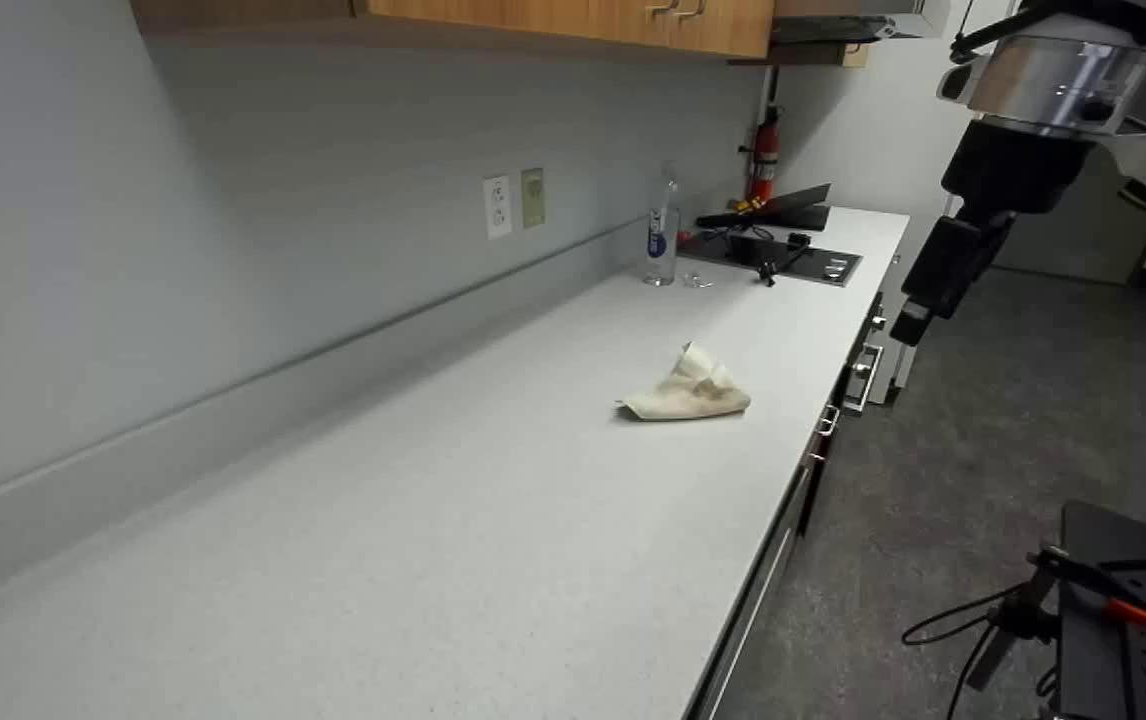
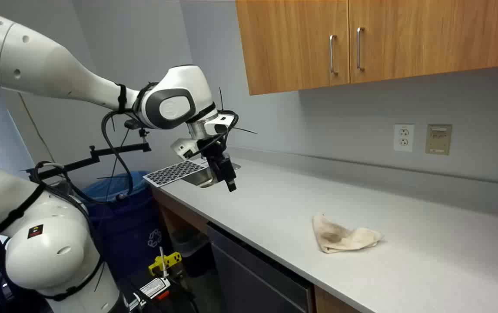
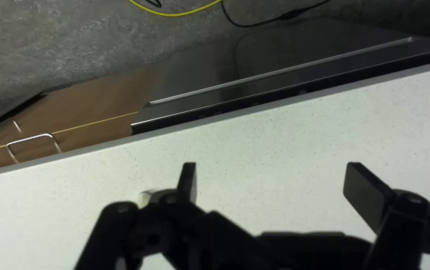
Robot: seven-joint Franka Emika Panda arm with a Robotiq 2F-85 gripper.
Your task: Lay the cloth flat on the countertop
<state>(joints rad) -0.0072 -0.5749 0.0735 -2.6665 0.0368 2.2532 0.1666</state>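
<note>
Cream, tan-patched fabric cloth (image 2: pixel 344 239) sits crumpled on the long pale grey-white matte countertop (image 1: pixel 433 500); pinching stacked folds could drag it bunched, not opened; black two-fingered gripper (image 3: pixel 269 183), spread wide, empty, well apart, wrist view catching at most a sliver of cloth, so descent may miss

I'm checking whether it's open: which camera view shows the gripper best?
The wrist view: the gripper is close up, jaws wide apart, holding nothing. Both exterior views show it small and dark, its opening unclear.
</note>
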